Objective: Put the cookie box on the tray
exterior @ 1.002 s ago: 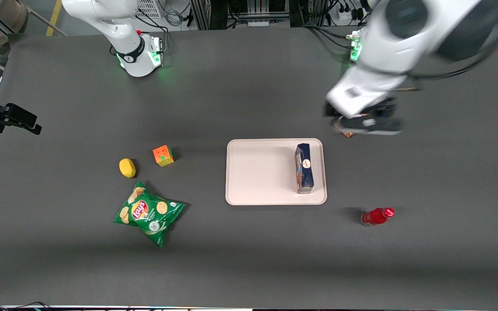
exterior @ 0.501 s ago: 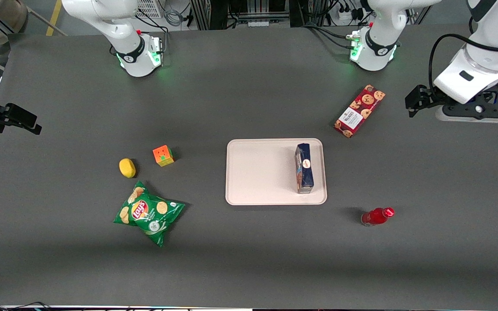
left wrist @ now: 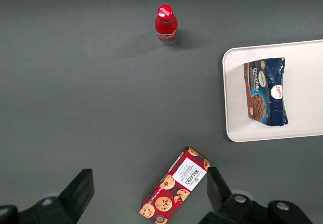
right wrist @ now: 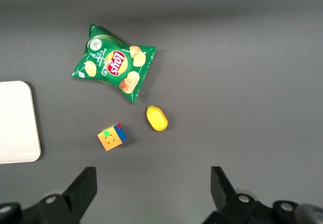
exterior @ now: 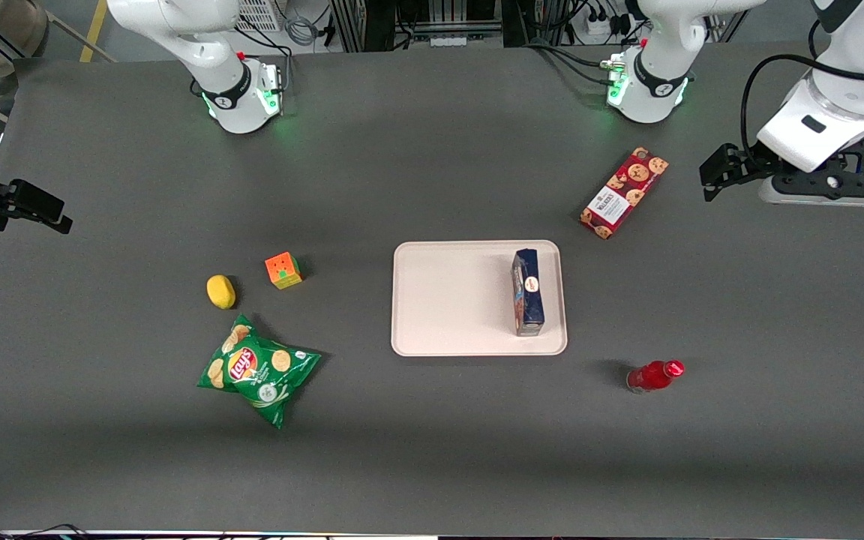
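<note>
**Box on tray, arm pulled clear**

While the cookie box (exterior: 527, 292) lies on the tray (exterior: 447, 300), long axis toward the front camera, the gripper (exterior: 732, 169) hovers well apart at the working arm's end of the tabletop (exterior: 432, 450), fingers (left wrist: 81, 188) spread, holding nothing.

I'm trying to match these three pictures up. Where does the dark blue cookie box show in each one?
Front view: the cookie box lies on the tray, at the working arm's end.
Left wrist view: the box is on the tray; the open gripper hovers above the red cookie box.
Right wrist view: not in it.
Shared landmark: the tray.
</note>
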You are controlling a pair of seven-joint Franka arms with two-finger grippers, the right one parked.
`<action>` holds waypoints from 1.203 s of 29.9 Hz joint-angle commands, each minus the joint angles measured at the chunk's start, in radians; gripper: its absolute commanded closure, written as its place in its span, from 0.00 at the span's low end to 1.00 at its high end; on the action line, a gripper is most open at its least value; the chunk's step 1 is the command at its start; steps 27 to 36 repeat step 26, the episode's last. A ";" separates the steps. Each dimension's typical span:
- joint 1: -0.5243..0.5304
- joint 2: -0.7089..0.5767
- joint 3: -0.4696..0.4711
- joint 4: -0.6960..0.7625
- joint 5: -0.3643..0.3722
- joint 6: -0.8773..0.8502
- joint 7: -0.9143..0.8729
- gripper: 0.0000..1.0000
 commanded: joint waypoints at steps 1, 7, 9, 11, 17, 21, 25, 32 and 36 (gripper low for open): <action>-0.009 0.009 0.009 0.010 -0.029 0.012 0.015 0.00; -0.009 0.023 0.011 0.029 -0.074 0.020 0.015 0.00; -0.011 0.029 0.016 0.032 -0.074 0.021 0.015 0.00; -0.011 0.032 0.016 0.032 -0.072 0.026 0.015 0.00; -0.011 0.037 0.016 0.032 -0.066 0.029 0.015 0.00; -0.011 0.040 0.016 0.030 -0.065 0.027 0.015 0.00; -0.012 0.041 0.014 0.032 -0.063 0.027 0.015 0.00; -0.011 0.041 0.014 0.032 -0.063 0.027 0.015 0.00; -0.011 0.041 0.014 0.032 -0.063 0.027 0.015 0.00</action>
